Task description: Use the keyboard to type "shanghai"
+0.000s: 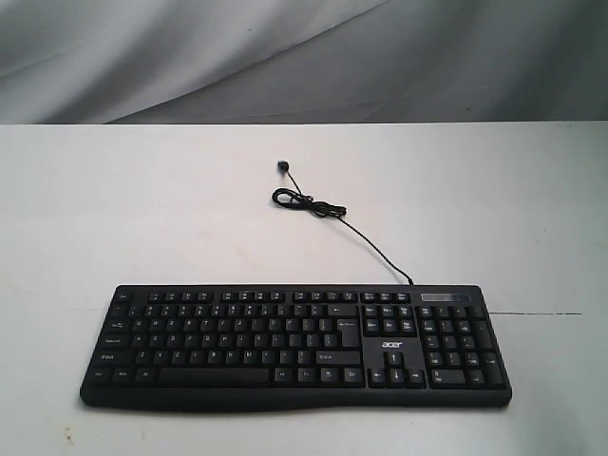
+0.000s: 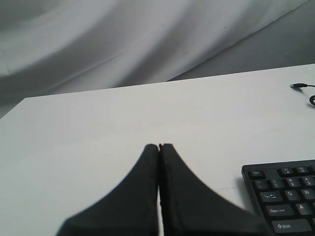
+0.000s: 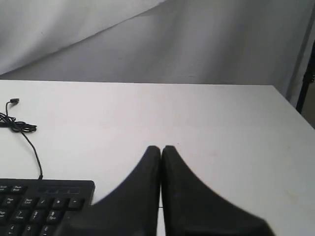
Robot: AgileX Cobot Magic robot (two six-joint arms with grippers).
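The black keyboard (image 1: 294, 346) with white legends and an acer logo lies along the front of the white table. Its thin black cable (image 1: 353, 232) runs back from the top edge to a small coil. Neither gripper shows in the exterior view. In the left wrist view my left gripper (image 2: 158, 146) is shut with nothing in it, hovering over bare table beside the keyboard (image 2: 284, 196) at its Esc corner. In the right wrist view my right gripper (image 3: 161, 147) is shut and empty, beside the keyboard (image 3: 44, 204) at its number-pad corner.
A grey cloth backdrop (image 1: 304, 57) hangs behind the table's far edge. The cable plug (image 1: 282, 168) lies loose on the table behind the coil. The table's right edge (image 3: 288, 105) shows in the right wrist view, with a dark post beyond it.
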